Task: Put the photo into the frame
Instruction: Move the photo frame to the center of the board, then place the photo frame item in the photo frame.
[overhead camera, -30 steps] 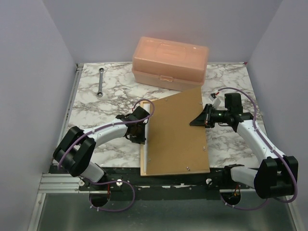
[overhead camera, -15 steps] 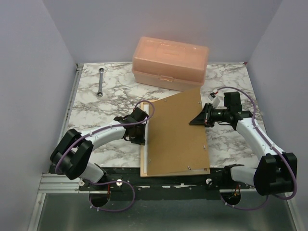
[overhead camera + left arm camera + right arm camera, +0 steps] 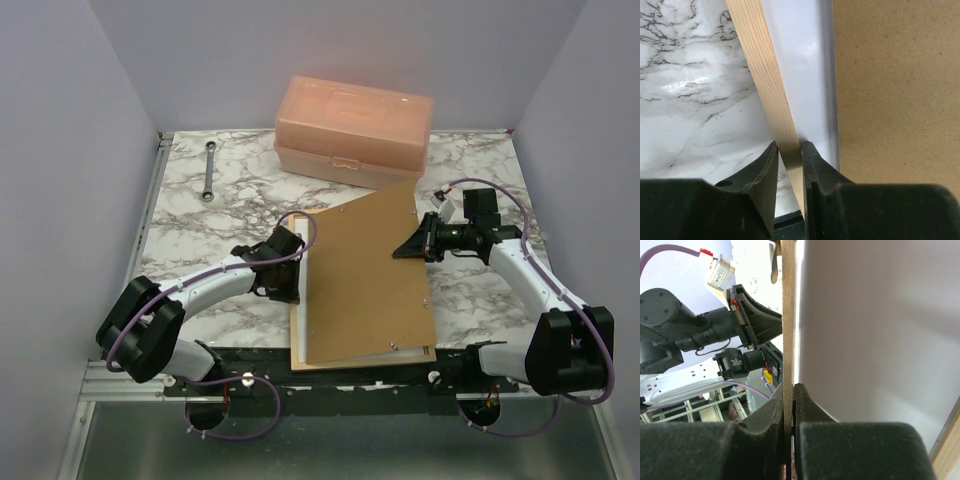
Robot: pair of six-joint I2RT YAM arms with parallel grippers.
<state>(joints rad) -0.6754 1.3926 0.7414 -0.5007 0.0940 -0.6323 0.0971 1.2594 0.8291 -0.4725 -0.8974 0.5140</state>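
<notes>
The frame (image 3: 296, 318) lies flat at the table's near edge, in light wood. My left gripper (image 3: 288, 277) is shut on its left rail (image 3: 771, 95), one finger on each side of it (image 3: 789, 150). A white sheet, seemingly the photo (image 3: 810, 75) back side up, lies inside the frame and also shows in the right wrist view (image 3: 875, 330). The brown backing panel (image 3: 365, 280) slants over both. My right gripper (image 3: 419, 243) is shut on the panel's right edge, seen edge-on (image 3: 788, 315) between the jaws (image 3: 789, 390).
A peach plastic box (image 3: 354, 130) stands at the back, just beyond the panel's far corner. A wrench (image 3: 209, 170) lies at the back left. Grey walls close in both sides. The frame's near rail (image 3: 360, 363) sits by the table's front edge.
The panel has shifted slightly away from the near edge, so the frame's near rail now shows under it. The left arm's elbow has swung a little to the left. Both grips are unchanged.
</notes>
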